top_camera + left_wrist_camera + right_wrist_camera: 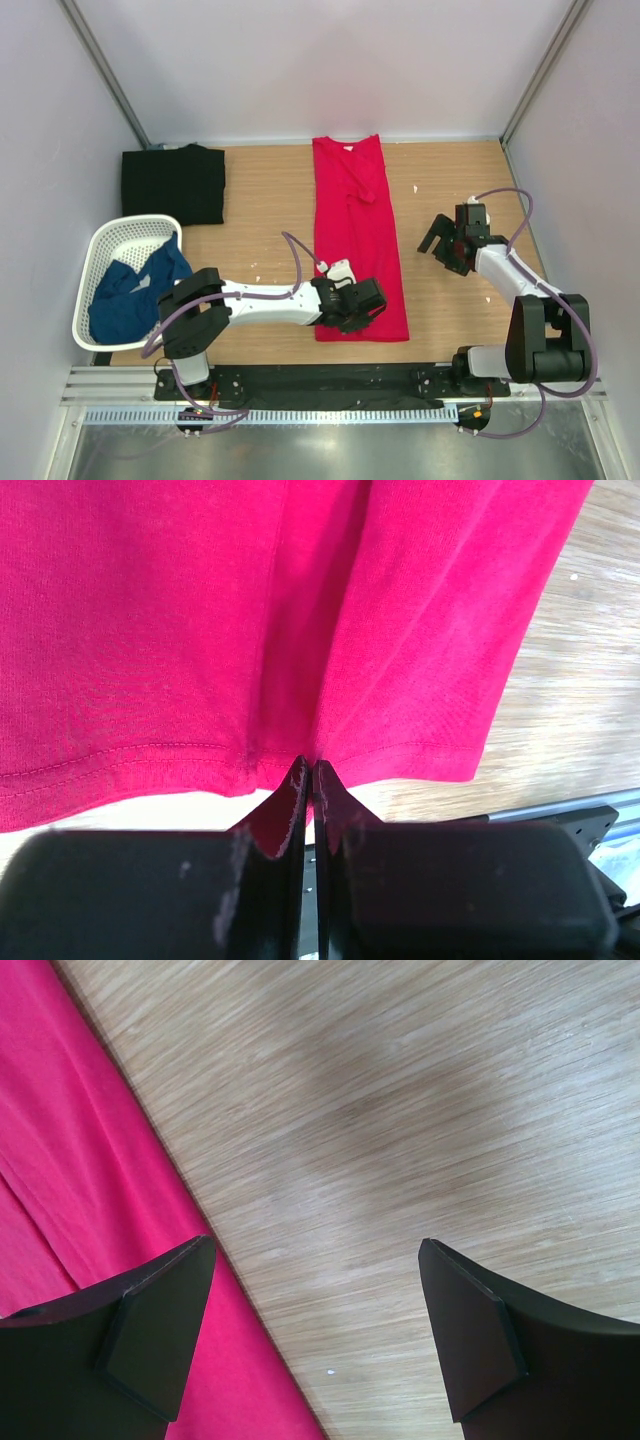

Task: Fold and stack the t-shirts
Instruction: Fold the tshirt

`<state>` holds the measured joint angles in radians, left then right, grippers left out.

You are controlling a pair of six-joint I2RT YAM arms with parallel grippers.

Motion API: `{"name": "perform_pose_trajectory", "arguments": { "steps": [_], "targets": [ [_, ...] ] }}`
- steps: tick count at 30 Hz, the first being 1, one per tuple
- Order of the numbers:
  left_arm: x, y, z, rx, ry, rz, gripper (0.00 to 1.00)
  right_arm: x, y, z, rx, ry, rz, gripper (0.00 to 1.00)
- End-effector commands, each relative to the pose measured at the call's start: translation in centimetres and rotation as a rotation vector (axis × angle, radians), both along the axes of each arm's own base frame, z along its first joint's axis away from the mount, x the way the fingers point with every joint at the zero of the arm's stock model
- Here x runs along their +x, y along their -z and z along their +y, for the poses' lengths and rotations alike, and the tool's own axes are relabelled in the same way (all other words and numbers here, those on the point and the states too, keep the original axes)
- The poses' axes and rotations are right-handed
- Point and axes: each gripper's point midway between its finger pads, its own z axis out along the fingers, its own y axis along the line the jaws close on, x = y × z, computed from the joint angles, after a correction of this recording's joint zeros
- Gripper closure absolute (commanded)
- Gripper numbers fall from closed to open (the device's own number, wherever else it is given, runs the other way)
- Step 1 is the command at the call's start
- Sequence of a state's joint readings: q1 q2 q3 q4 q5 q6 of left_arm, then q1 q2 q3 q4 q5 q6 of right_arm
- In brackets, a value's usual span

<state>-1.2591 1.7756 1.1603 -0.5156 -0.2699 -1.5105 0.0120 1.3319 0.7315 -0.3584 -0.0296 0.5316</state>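
1. Found the red t-shirt (355, 240) lying lengthwise down the middle of the wooden table (450, 180), with the white neck label (349, 148) toward the table's far edge and the hem (130, 755) toward its near edge. Looked already narrowed into a long strip, one sleeve turned in.
2. Found the left gripper (308, 765) low by the table's near edge, jaws pressed fully together at the hem. Judged a pinch of cloth, going by the creases that ran to the closed jaws.
3. Found the right gripper (320, 1290) spread wide and holding nothing, above bare table on the right arm's side, just beside the strip's long edge.
4. Noted the black t-shirt (173, 185) folded at the table's far corner on the left arm's side, and the dark blue t-shirt (130, 295) crumpled in the white mesh basket (110, 235) at that side's edge.
5. Judged the step in hand to be the crosswise fold, hem carried toward the collar.
6. Judged a single mid-hem pinch likely to let both hem corners droop. Called for a second hold by the right gripper on the hem before any lift.
7. Called for a low lift with both holds level and travel straight toward the table's far edge. Called also for the hem to be set down square on the strip and released only once flat.
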Motion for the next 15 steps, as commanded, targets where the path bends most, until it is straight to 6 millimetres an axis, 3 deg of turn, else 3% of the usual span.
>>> {"name": "perform_pose_trajectory", "arguments": {
  "steps": [1,7,13,14,15],
  "targets": [
    [0.2,-0.5,1.0,0.024,-0.007,-0.023,0.96,0.5,0.1,0.1,0.001,-0.005,-0.019,0.11],
    [-0.3,1.4,1.0,0.039,-0.005,0.054,0.94,0.5,0.3,0.1,0.002,-0.005,-0.012,0.11],
    [0.2,0.5,1.6,0.047,-0.023,0.027,0.89,0.6,0.2,0.2,0.004,-0.012,-0.016,0.11],
    [0.3,0.3,1.5,0.044,-0.023,0.023,0.72,0.6,0.2,0.3,0.007,-0.017,-0.014,0.11],
    [0.4,0.0,1.4,0.043,-0.013,0.012,0.67,0.7,0.1,0.2,0.009,-0.015,-0.016,0.11]
  ]
}}
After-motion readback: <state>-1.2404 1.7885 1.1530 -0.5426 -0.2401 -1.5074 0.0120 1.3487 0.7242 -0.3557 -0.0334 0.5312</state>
